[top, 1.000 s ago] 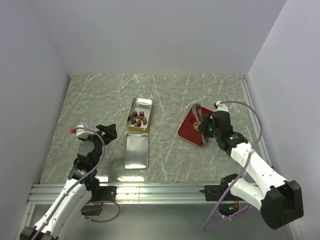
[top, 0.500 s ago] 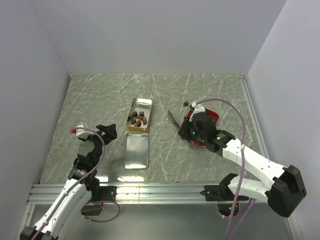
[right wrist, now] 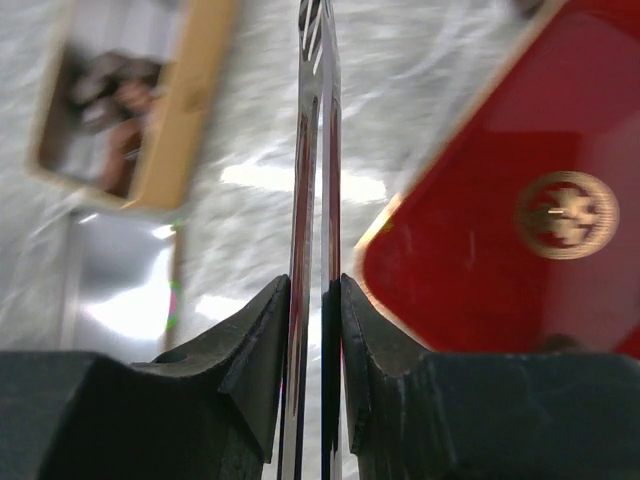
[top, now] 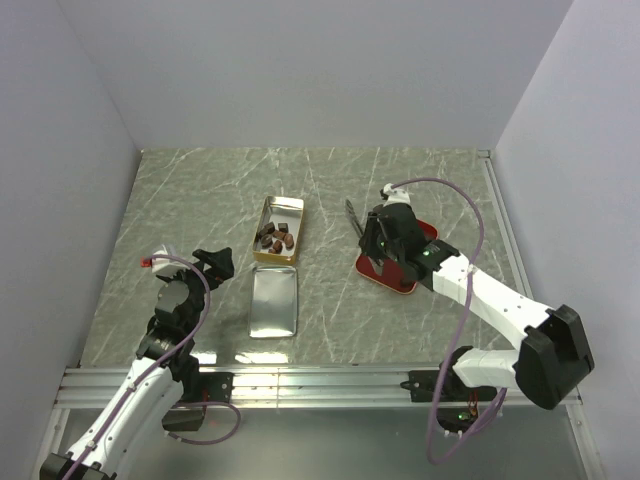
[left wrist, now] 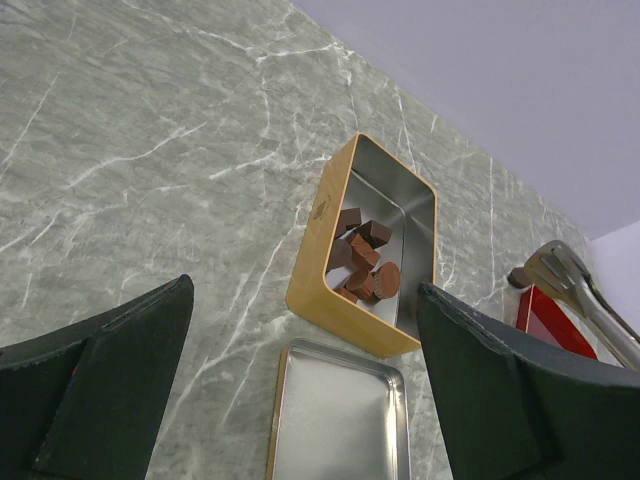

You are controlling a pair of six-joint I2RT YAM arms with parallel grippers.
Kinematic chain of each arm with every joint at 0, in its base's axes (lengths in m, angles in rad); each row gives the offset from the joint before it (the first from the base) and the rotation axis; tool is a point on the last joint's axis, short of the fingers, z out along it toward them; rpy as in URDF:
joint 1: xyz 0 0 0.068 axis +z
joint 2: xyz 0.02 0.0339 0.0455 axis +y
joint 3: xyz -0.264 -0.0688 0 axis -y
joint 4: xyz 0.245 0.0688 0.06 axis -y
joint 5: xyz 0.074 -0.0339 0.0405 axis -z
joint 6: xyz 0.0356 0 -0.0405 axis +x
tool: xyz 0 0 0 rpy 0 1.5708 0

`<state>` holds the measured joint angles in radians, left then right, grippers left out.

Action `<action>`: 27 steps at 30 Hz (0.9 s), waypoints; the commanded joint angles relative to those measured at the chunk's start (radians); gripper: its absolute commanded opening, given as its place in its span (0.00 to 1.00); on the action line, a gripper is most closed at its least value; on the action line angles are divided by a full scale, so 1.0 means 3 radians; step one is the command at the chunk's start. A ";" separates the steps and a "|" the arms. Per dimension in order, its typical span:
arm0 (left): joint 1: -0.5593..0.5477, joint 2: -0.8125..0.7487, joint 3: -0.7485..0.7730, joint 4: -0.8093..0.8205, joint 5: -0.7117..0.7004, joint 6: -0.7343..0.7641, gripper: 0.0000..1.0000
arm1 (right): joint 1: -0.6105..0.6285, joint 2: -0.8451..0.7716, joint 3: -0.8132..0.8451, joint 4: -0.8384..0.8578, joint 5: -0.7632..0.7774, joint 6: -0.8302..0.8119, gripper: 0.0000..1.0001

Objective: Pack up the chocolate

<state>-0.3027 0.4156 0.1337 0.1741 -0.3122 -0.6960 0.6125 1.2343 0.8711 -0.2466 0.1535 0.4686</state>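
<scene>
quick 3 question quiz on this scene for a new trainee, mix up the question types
1. Fill in: the chocolate chunks lie inside the gold ____.
2. True or false: the left gripper is shut on the silver lid.
3. What does the right gripper hold? A) a chocolate chunk B) metal tongs C) the silver lid

Key
1. tin
2. False: its jaws stand open, apart from the lid, which lies flat on the table.
3. B: the fingers pinch the tongs, whose two blades are squeezed together.
</scene>
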 commanded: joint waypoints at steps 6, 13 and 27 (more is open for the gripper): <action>-0.0024 -0.0005 -0.0026 0.0074 -0.0018 -0.0001 1.00 | -0.0461 0.0354 0.0282 0.0198 0.0117 -0.0166 0.33; -0.0029 0.0010 -0.0026 0.0074 -0.0018 -0.0001 0.99 | -0.0548 0.0498 0.0405 0.0168 0.0153 -0.0238 0.34; -0.0029 0.0005 -0.0026 0.0074 -0.0007 -0.0001 0.99 | -0.0809 0.0636 0.0379 0.0137 0.0035 -0.0325 0.48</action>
<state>-0.3077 0.4160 0.1337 0.1745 -0.3122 -0.6960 0.3798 1.4067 0.9447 -0.2325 0.1703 0.3912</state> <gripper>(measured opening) 0.995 0.473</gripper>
